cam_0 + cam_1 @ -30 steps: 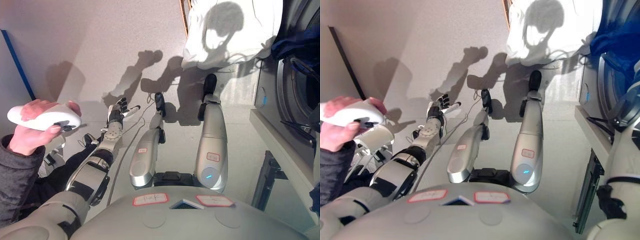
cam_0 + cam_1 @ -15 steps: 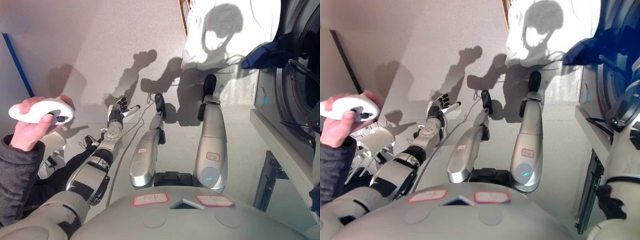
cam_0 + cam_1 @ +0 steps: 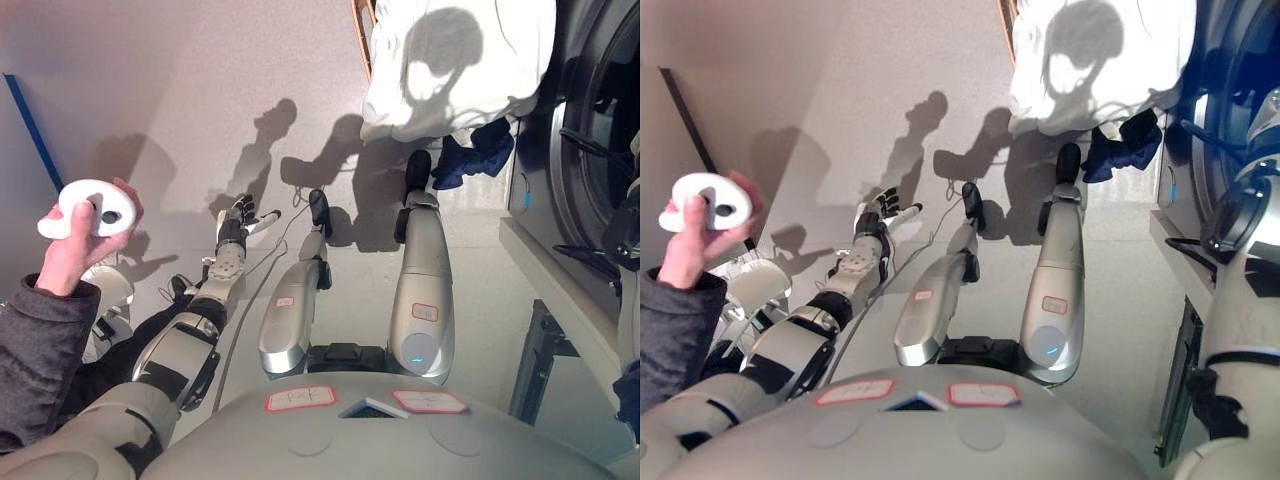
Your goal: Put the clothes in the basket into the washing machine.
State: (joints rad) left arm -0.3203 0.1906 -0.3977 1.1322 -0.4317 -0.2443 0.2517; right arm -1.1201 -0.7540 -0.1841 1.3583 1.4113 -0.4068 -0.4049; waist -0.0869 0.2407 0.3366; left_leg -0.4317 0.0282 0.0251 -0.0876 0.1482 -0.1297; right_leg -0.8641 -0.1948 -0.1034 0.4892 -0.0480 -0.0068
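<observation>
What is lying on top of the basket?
A white cloth drapes over the basket, with a dark blue garment hanging at its lower edge. Only the basket's rim shows; its contents are covered.

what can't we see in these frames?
- Right hand: in neither view; only the arm shows at the right edge.
- Basket: just a rim sliver; white cloth covers it and the top edge cuts it.
- Washer drum: cut by the right edge.
- Dark garment: whether anything holds it, unclear.

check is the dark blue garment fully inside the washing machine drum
No, the dark blue garment hangs outside by the washing machine front.
</observation>
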